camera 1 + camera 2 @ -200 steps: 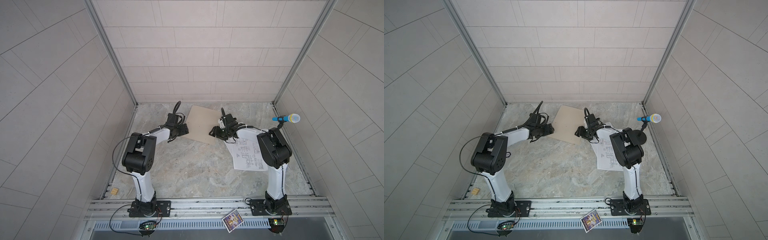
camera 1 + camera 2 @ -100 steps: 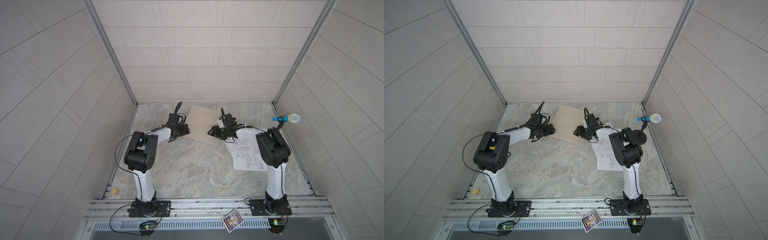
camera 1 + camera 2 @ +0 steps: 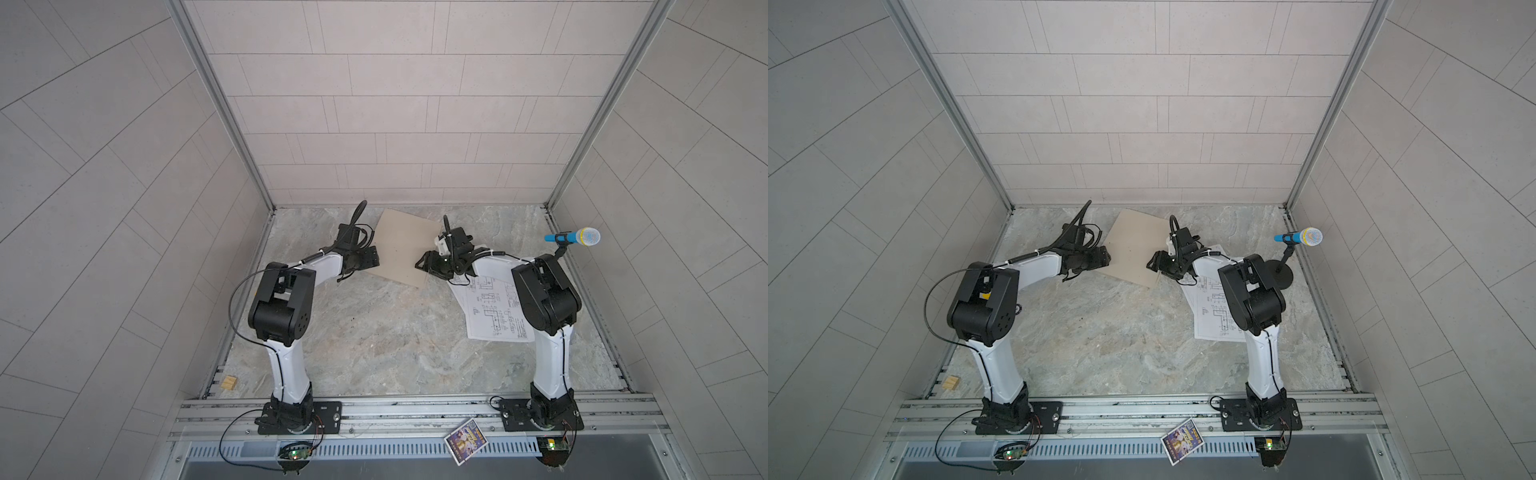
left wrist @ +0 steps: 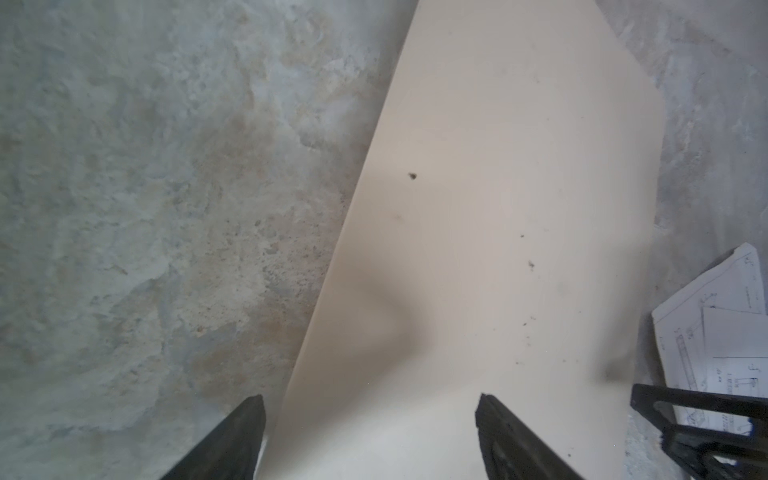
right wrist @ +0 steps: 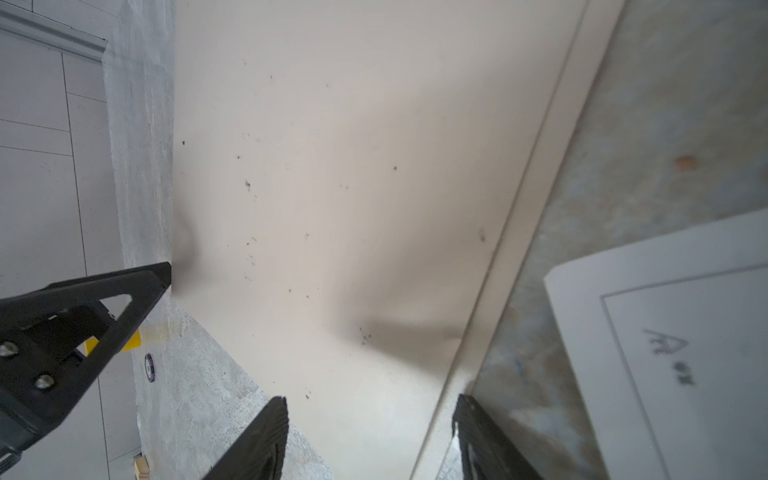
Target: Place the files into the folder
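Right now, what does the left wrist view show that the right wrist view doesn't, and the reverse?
Only the left wrist view: one of the right gripper's fingers beside the folder, and two overlapping files. Only the right wrist view: the tiled wall, and one of the left gripper's fingers at the folder's edge. Both: folder, files, marble table.

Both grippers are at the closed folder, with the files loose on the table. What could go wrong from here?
1. The right gripper, open, straddles the folder edge where both covers show; it might pinch both, lifting the folder shut.
2. The left gripper, open astride the opposite edge, could shove the flat folder across the table instead of pinning it.
3. The files lie partly under the right arm; its swing may scatter them.
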### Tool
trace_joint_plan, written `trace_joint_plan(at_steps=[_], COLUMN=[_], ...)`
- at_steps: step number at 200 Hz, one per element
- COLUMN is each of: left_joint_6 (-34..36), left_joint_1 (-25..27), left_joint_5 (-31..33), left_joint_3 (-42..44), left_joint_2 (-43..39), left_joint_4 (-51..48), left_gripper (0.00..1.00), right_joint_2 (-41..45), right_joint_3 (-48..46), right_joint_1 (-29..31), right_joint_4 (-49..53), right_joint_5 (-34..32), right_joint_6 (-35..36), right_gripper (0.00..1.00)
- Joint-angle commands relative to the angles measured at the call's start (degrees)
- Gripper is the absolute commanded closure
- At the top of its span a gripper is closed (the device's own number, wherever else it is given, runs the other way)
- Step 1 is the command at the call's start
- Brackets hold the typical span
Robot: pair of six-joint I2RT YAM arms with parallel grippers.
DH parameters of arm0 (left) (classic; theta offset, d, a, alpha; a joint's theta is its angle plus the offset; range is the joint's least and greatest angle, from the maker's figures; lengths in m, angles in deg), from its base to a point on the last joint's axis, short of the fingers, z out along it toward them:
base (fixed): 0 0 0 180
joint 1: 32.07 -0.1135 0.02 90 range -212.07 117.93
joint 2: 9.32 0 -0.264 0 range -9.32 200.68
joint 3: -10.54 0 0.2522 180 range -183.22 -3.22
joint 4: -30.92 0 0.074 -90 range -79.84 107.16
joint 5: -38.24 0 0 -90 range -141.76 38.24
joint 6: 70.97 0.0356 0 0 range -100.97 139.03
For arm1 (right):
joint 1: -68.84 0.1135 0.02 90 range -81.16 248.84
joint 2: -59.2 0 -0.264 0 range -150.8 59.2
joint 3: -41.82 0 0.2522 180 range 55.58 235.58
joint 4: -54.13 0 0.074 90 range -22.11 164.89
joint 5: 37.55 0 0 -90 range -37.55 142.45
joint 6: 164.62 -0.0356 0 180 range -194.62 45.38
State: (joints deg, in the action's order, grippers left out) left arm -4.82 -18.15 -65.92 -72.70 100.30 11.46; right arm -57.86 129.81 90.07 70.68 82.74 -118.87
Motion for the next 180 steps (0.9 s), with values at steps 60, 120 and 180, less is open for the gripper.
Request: trace_joint_plan(at_steps=[60,120,180], left_joint_6=[1.15,2.23,3.72], left_joint_1=[-0.01,0.05,-0.09], left_joint_5=[0.06,4.53,5.84], left_joint_3=[-1.11,-1.48,-3.75], left_joint_2=[2.75,0.79,2.41], left_joint_4=[-1.18,-1.22,-2.2], left_gripper=[0.18,0.17,0.16], right_joint_2=[-0.89,-0.46,-0.26], right_joint_3=[-1.01,-1.64,-1.73], right_joint_1=[-0.14,-0.14,-0.23], right_joint_4=[-0.84,-1.24,-1.05], right_joint_5=[1.78,1.41,0.9], right_joint_6=[-0.22,-0.07,0.04], right_gripper=[0.35,0.36,0.36])
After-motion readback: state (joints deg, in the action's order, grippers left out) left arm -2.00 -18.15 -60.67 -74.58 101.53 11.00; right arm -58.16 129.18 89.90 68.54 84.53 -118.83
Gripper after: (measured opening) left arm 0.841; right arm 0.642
